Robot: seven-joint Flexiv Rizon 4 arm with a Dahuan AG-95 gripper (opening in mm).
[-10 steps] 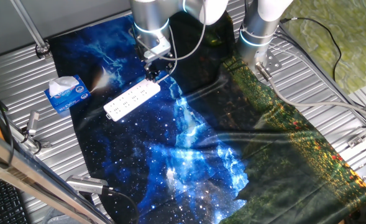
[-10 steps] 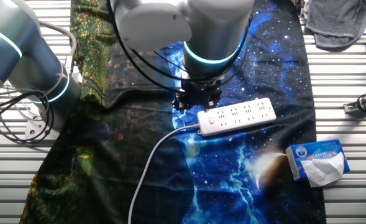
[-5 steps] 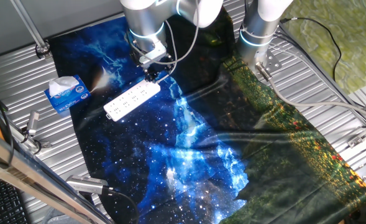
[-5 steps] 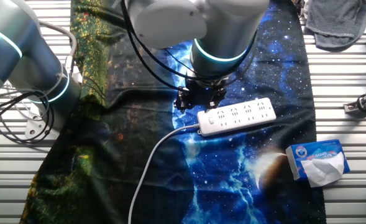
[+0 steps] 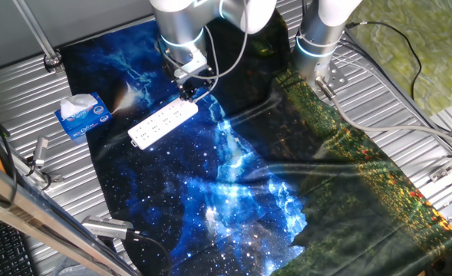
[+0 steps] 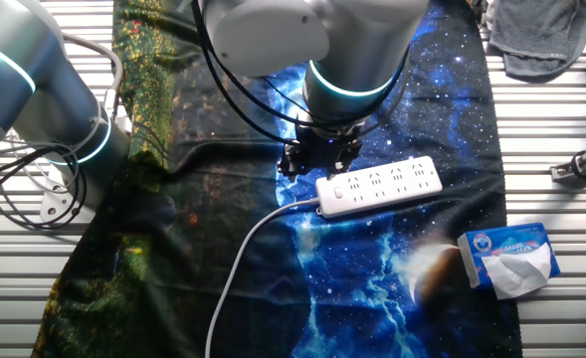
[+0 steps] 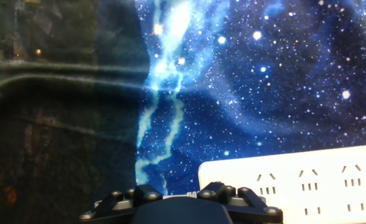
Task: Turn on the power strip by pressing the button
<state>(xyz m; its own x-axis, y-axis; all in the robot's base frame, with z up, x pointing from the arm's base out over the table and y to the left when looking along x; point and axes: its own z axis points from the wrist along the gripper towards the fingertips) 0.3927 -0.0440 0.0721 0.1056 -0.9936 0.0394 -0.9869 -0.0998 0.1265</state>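
You are looking at a counter (image 5: 410, 107) of ribbed metal draped with a starry blue cloth (image 5: 233, 199). The power strip (image 5: 163, 122) is lying flat on that cloth, near its middle.

In one fixed view its long axis is running diagonally, from lower left up to upper right. The cord (image 6: 241, 261) is leaving the end nearest the arm, and the far end is pointing toward a blue-and-white tissue box (image 5: 81, 116) lying across the cloth's edge.

The hand (image 6: 319, 159) is hovering just beside the cord end, slightly off the strip's edge. You can tell from the hand view that its fingers are apart.

Judging by this, you are in the approach step; the button is not yet being pressed. The next move probably calls for shifting over the cord end, where the switch seems to sit, then pushing straight down.
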